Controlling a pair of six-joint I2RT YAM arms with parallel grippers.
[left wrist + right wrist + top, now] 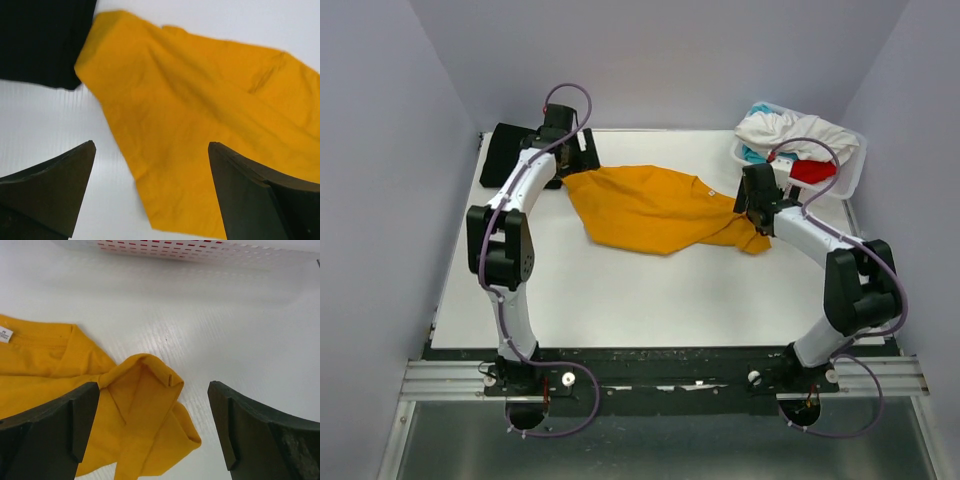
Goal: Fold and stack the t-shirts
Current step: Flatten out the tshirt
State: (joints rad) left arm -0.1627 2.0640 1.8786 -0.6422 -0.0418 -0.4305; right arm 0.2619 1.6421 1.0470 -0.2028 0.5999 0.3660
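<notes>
While the mustard-orange t-shirt (pixel 655 208) lay crumpled on the tabletop (pixel 650 310) just beside the basket (pixel 855 170), both grippers hung spread wide and empty. The right gripper (pixel 152 385) was over the bunched end nearest the basket, the left gripper (pixel 150 145) over the end farthest from it. The black t-shirt (pixel 505 148) lay beyond that end, well apart from the basket. Judgement: pinch a single layer at each end and draw the cloth flat before folding. Neck tag (pixel 5 334) white; print too small to read.
</notes>
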